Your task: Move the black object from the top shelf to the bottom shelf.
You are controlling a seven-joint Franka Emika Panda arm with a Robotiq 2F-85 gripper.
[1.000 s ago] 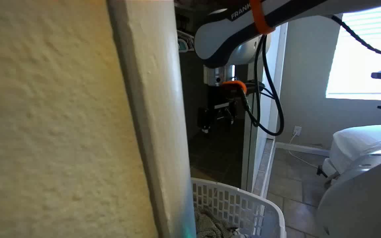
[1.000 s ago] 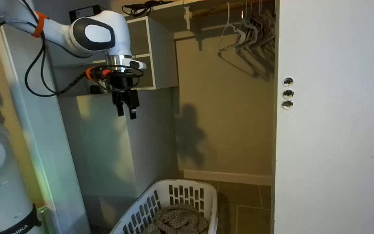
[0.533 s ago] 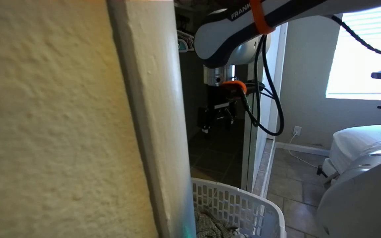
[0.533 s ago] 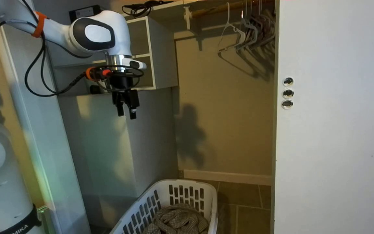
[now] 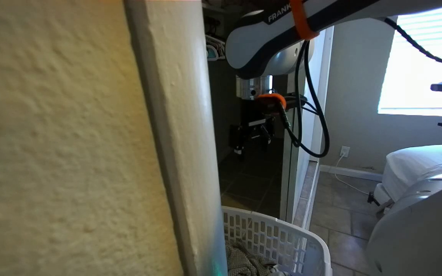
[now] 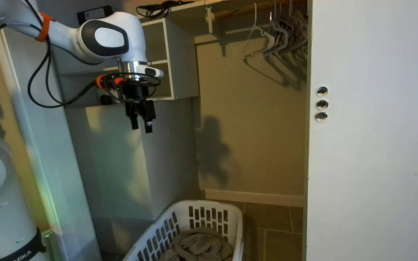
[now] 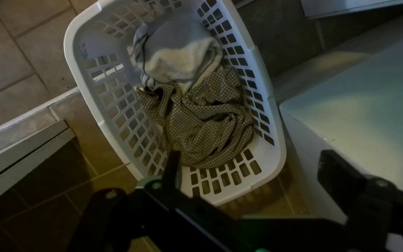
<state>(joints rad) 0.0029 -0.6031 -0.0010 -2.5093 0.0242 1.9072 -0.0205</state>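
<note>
In an exterior view, a black box with a grey label [image 6: 93, 14] stands at the top of the shelving, partly behind my arm. A black coiled cable [image 6: 160, 9] lies on the top shelf [image 6: 187, 10]. A small dark object [image 6: 106, 99] sits on the low shelf level, partly behind my arm's cables. I cannot tell which black thing the task means. My gripper [image 6: 142, 128] is open and empty, pointing down in front of the shelf unit and below its bottom level. It also shows in the other exterior picture [image 5: 253, 147] and in the wrist view [image 7: 250, 162].
A white laundry basket [image 7: 276, 140] with clothes [image 7: 205, 122] stands on the floor below my gripper. The shelf unit's side panel [image 6: 183, 65] is close by. Hangers [image 6: 263, 40] hang at the back. A white door [image 6: 368, 145] and a wall edge [image 5: 182, 134] border the closet.
</note>
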